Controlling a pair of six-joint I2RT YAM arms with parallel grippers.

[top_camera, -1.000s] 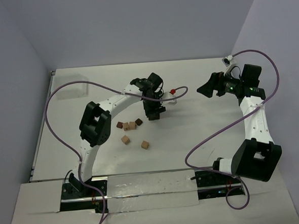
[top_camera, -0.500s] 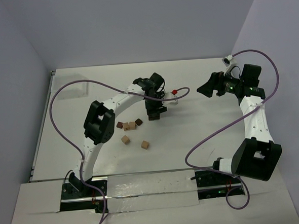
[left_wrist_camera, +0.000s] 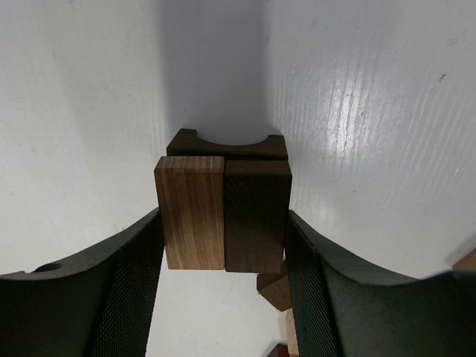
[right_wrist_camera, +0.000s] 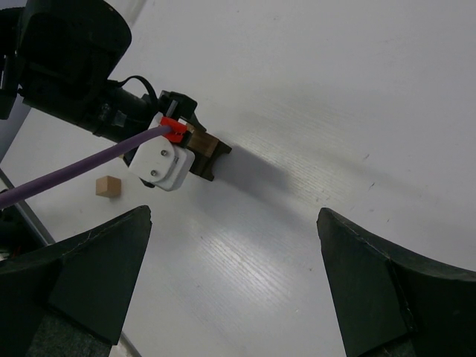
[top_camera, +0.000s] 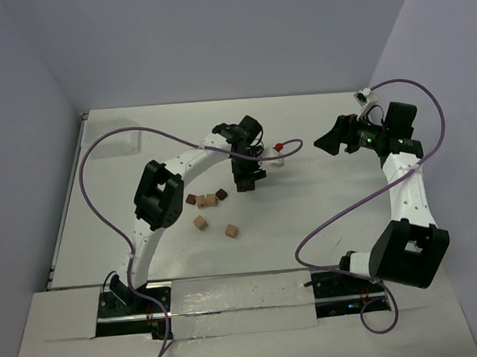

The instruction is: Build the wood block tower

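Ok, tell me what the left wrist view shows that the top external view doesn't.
Only the left wrist view shows the grip up close: a brown block and a dark block stand side by side, pinched between the fingers of the left gripper, with a dark notched piece behind them. Only the top external view shows the right gripper, open and well apart, and the full spread of loose blocks. Both show the left gripper and the white table.
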